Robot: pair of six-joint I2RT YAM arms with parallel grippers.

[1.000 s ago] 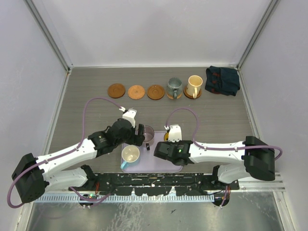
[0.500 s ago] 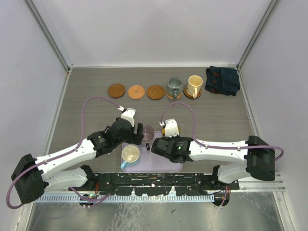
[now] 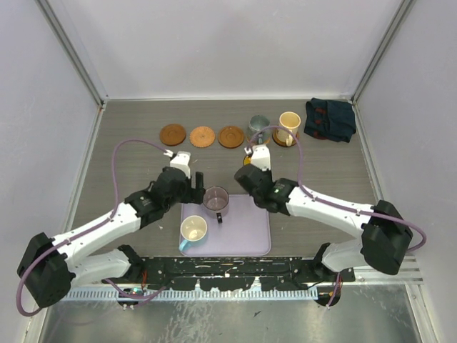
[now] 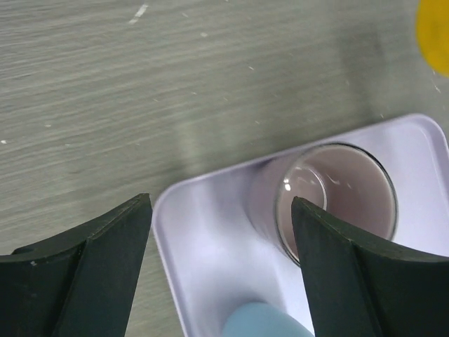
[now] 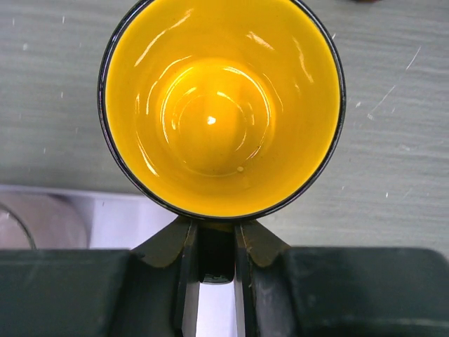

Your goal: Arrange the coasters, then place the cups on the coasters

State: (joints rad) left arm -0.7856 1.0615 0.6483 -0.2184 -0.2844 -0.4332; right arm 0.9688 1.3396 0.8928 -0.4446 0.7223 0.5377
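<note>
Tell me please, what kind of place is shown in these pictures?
Most likely a robotics lab test cell, not a home. Blank white walls in a metal frame enclose a table; two robot arms are bolted to a rail at its edge; coasters sit in a row.

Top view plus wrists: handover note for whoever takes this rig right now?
Left tool: open, at the translucent purple-grey mug, not gripping it.
Right tool: shut on the handle of the bright yellow-orange mug, just beyond the far edge of the lavender rectangular tray.
On the tray: the purple-grey mug and the cream mug with light-blue outside.
Done: round brown wooden-looking coasters lined up at the far side; grey-teal mug and pale cream-beige mug stand on the two rightmost.
Left: yellow-orange, purple-grey and cream mugs go onto the three bare coasters.
</note>
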